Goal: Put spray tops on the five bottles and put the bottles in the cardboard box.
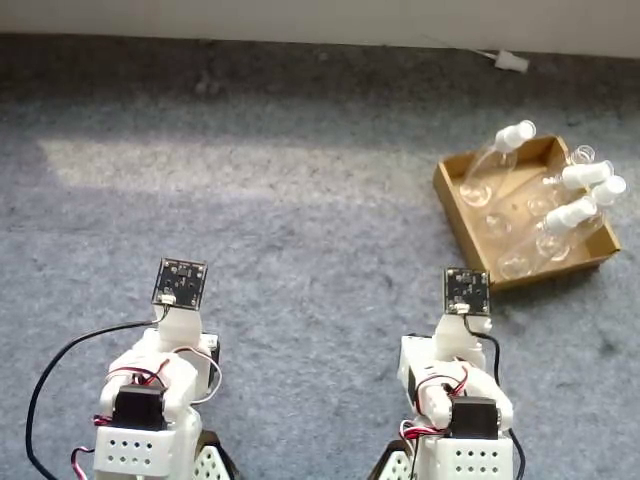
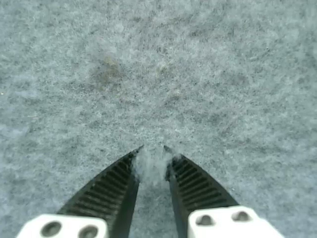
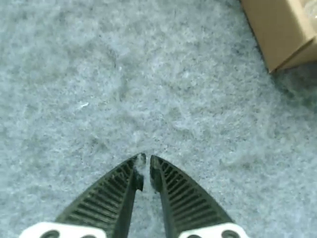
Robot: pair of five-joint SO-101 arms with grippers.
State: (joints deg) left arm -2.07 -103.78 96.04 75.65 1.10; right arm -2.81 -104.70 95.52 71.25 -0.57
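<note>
Inside cardboard box [image 1: 452, 206]: five bottles [image 1: 490, 165] (tilted)

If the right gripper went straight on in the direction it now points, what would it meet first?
Probably the grey fuzzy carpet just ahead of the right gripper; the brown cardboard box lies off to one side of that line.

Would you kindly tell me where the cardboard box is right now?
In the high view, the cardboard box sits on the grey carpet at the right side, ahead of the right arm, with the bottles inside.
</note>
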